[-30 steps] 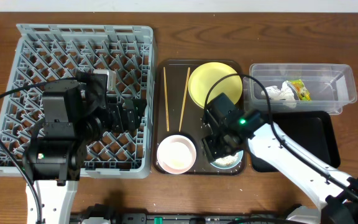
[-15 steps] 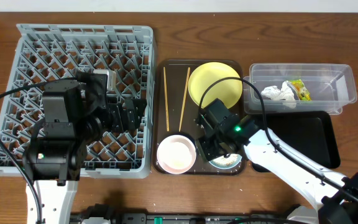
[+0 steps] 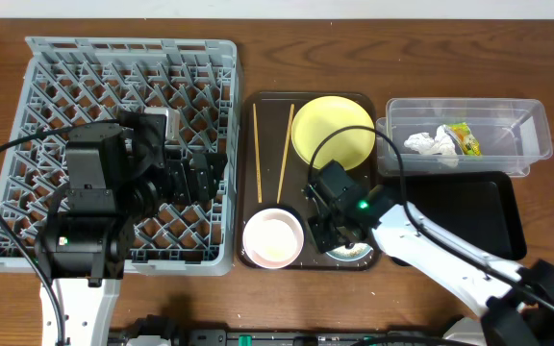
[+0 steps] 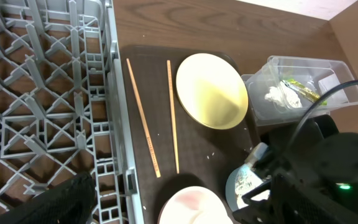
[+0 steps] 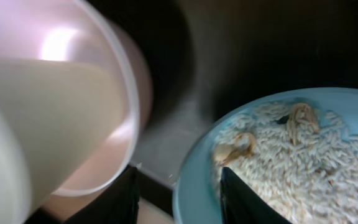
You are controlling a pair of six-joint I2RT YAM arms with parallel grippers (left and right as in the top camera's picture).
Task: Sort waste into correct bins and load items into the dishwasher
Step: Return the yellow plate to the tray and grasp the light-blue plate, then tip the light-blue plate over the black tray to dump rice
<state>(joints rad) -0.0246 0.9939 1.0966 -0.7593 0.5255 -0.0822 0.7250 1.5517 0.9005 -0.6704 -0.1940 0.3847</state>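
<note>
We find the light-blue bowl (image 5: 347, 99), holding white rice crumbs (image 5: 316, 168), on the dark brown serving tray (image 3: 270, 154) just beside the pinkish-white bowl (image 3: 273, 237). The right gripper (image 5: 178, 186) stands parted astride its rim, while the left gripper (image 3: 205, 178) sits over the grey rack (image 3: 65, 67), and it is open. The surface is a wooden table (image 3: 354, 58); counted: two bowls, one yellow plate (image 3: 333, 132), two chopsticks (image 3: 256, 154), one clear tub (image 3: 537, 120), one black tray (image 3: 489, 207).
</note>
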